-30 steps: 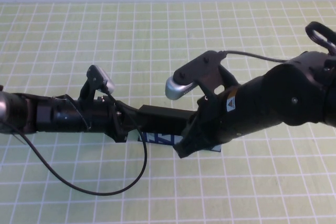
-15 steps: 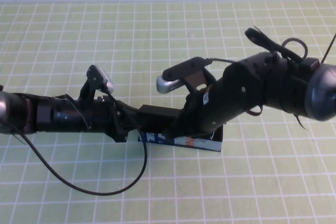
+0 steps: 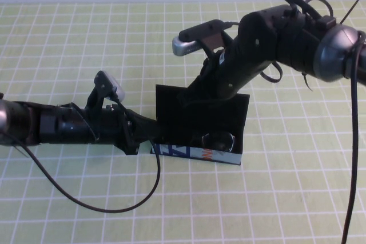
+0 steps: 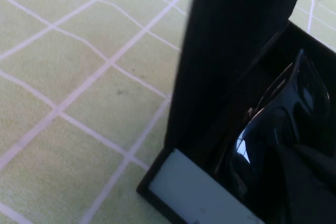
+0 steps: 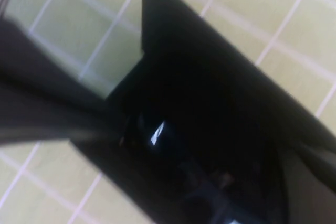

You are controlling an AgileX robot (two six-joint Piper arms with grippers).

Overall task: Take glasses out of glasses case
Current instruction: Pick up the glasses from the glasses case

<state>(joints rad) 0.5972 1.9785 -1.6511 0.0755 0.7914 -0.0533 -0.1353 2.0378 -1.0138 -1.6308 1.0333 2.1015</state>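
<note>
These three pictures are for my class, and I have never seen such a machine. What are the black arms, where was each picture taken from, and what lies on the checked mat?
It is a robot with two arms. The wide picture looks down from a raised camera; the other two come from cameras on each wrist. On the green checked mat lies an open glasses case with dark glasses still inside. The left gripper is at the case's left end. The right gripper, open, is at the raised lid.

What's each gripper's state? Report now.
Left gripper: at the left end of the glasses case; state cannot be told.
Right gripper: open, at the raised lid.
</note>
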